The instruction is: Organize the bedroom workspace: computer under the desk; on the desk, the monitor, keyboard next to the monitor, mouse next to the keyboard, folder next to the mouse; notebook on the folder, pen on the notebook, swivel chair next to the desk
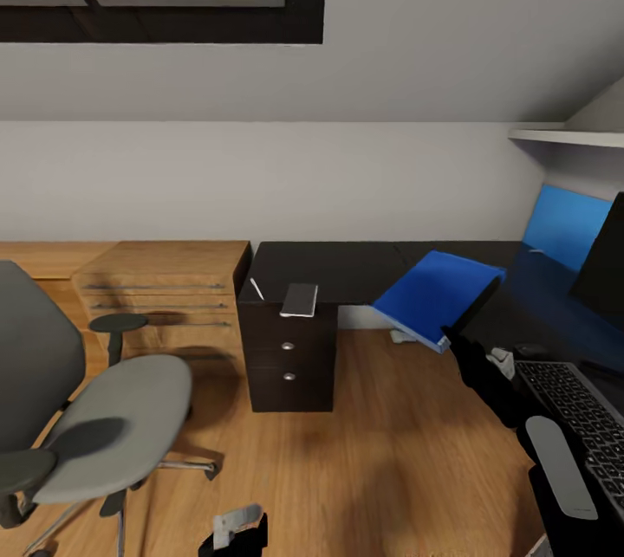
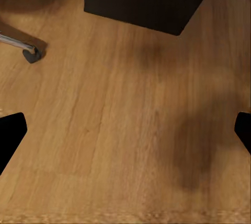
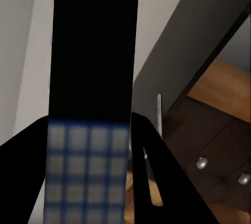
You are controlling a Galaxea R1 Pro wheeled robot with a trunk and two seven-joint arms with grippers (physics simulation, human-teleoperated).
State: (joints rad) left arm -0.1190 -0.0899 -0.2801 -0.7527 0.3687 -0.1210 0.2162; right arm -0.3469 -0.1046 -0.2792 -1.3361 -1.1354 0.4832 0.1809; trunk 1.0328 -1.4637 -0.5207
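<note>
Folder: I see the bright blue folder held up over the inner corner of the L-shaped surface, tilted, its long axis running from the near left up toward the far right, dark spine on the right-hand edge.
Folder in right wrist view: it fills the gap between the fingers as a tall dark slab, with a blurred blue-and-white check patch at its near end.
Right gripper: my right fingers are clamped on the folder at its near low corner; the black arm trails back to the lower right.
Left gripper: my left fingers are spread wide apart with nothing between them, hanging over bare wood floor.
Surface: the black desk, its three-drawer pedestal standing on the floor at the near left end.
Notebook: lies flat on the pedestal end of the surface, long axis pointing front to back.
Pen: a thin white stick just left of the notebook, apart from it, angled slightly toward the far left.
Keyboard: on the right wing of the surface, long axis running near to far.
Monitor: black panel at the right edge, cut off by the frame.
Swivel chair: grey seat on the floor at left, well apart from the pedestal.
</note>
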